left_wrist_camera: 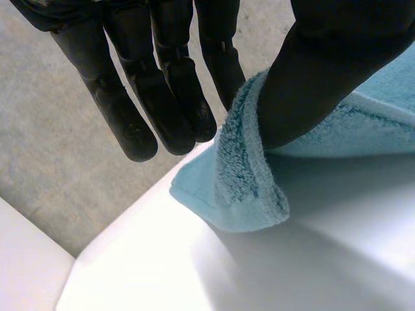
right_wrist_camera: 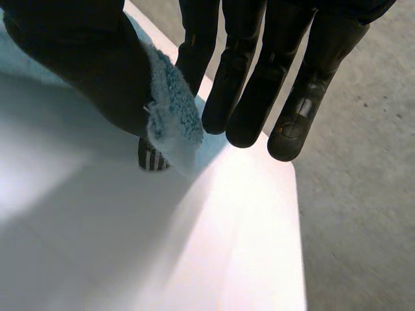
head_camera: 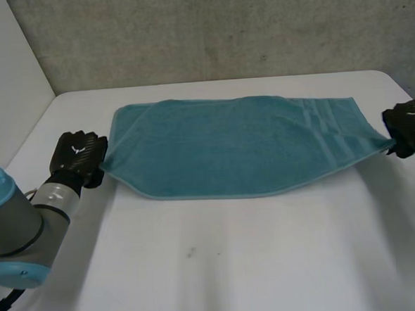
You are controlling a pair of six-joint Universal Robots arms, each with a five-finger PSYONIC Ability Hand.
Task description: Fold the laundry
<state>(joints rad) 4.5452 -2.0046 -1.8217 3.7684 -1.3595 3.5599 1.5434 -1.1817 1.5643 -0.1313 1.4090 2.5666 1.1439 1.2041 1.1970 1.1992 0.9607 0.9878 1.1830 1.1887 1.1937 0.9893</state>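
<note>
Head view: right hand (head_camera: 407,126) partly off-frame

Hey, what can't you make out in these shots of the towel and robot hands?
Head view: the right robot hand is cut off by the frame edge.
Left wrist view: the thumb of the left robot hand covers the pinched towel corner.
Right wrist view: a small striped patch beneath the towel corner, half covered, unidentifiable.

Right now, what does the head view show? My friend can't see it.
A teal terry-cloth towel is stretched sideways over a white table, pinched at each end by a black robot hand: the left hand at one corner, the right hand at the other end.
</note>
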